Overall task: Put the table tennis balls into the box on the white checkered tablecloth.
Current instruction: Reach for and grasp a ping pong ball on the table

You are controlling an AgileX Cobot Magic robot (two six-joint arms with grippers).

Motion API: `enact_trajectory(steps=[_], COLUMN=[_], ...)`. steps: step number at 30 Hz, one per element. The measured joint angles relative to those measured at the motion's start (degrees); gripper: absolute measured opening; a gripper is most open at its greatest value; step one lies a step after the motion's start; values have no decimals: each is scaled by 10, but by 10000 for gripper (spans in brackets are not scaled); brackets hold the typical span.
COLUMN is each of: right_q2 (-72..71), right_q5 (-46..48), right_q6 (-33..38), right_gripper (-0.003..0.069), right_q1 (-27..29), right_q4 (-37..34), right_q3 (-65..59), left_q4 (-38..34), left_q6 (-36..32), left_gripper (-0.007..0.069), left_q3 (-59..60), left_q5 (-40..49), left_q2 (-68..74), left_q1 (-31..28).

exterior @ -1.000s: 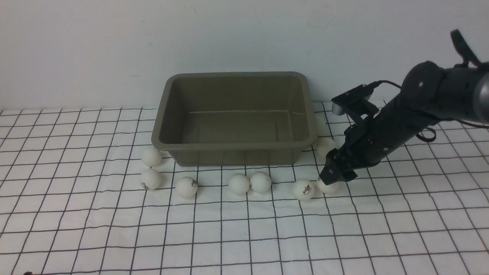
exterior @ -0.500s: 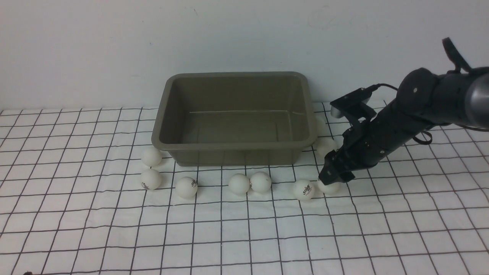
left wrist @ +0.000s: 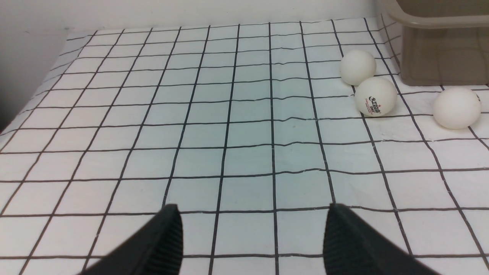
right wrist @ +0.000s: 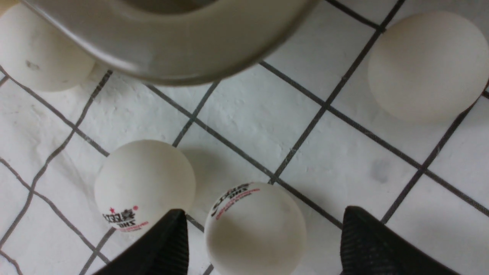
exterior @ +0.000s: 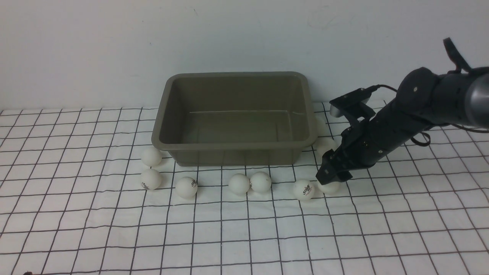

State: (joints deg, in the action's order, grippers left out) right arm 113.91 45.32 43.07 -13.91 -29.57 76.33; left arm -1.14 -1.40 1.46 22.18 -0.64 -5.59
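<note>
Right pincer (right wrist: 261, 212) hangs wide open astride one table tennis ball (right wrist: 255, 229) on the white checkered tablecloth (exterior: 244, 236), gripping nothing, near the empty box (exterior: 233, 145). Pick-up step: next, close gently and lift.

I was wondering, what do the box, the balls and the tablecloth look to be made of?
The box looks like moulded plastic, olive-grey with a dull sheen: smooth walls, rounded corners. The balls seem matte white plastic, some with a printed logo. The tablecloth is probably woven fabric, judging by its wrinkles and slightly rough surface.
</note>
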Motion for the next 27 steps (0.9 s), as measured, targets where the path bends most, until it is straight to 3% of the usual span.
enact_trajectory(steps=[15, 18, 22, 27], right_q2=[25, 26, 37, 32], right_q5=[1, 0, 0, -1], right_q6=[0, 0, 0, -3], right_gripper=[480, 457, 360, 363], right_q1=[0, 0, 0, 0], right_q4=[-8, -8, -8, 22], right_q3=[1, 1, 4, 4], left_q4=[0, 0, 0, 0], left_q6=[0, 0, 0, 0], left_gripper=[447, 447, 447, 447], left_q3=[0, 0, 0, 0], left_q5=[0, 0, 0, 0], left_q2=[0, 0, 0, 0], left_q1=[0, 0, 0, 0])
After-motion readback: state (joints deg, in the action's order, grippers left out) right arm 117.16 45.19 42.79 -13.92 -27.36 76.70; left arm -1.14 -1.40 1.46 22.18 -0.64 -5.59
